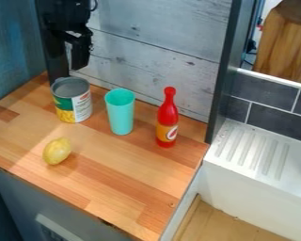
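At the upper left of the work surface, the black two-finger gripper [75, 60] hangs beside the pale wooden wall [159, 33], above and slightly behind a cylindrical metal can [72, 100] with a green, white and yellow label. Whether it is spread or closed cannot be told against the dark upright post behind it; no object is seen in its grasp, and contact with the can cannot be confirmed. The can, the object nearest the gripper, stands upright on the butcher-block wooden tabletop [115, 176], near the wall. To its right, apart from it, stands a tall turquoise cup [121, 115], upright; farther right is an upright red bottle [167, 117] with a yellow-orange label. A yellowish potato [57, 151] lies in front of the can, nearer the front edge. Beyond the right end of the tabletop is a white ridged ledge [250, 150]. As judged from this arrangement, handling has reached no more than proximity: all four objects rest on the tabletop, and none is lifted, tipped or stacked.
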Tool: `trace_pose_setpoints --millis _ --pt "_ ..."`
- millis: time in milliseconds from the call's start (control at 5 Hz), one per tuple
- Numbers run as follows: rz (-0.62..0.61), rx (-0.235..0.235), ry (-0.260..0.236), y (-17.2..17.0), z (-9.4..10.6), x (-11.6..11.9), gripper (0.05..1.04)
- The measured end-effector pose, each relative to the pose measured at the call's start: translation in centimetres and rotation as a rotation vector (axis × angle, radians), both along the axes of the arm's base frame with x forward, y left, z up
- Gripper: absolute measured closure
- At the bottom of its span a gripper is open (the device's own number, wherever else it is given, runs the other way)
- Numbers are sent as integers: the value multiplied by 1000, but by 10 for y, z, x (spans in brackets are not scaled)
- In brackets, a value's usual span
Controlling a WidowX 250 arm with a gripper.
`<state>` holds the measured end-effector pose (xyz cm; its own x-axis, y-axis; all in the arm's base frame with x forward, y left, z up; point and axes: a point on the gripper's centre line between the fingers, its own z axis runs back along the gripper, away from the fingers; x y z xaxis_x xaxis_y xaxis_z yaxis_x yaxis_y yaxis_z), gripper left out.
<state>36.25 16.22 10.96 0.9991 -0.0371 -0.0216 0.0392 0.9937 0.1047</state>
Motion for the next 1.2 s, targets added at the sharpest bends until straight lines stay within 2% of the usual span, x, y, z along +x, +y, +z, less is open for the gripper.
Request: trace_pose_setpoints --millis 200,400,600,1000,1200 --pt "3 -21 41 -1 -17 -2 83" --pt "3 -71 -12 -8 -17 8 83" --pt "41 -104 -102 -5 -15 19 83" --pt "130 -64 -221 10 -21 30 83" --pt "155 -78 -262 8 -24 36 83"
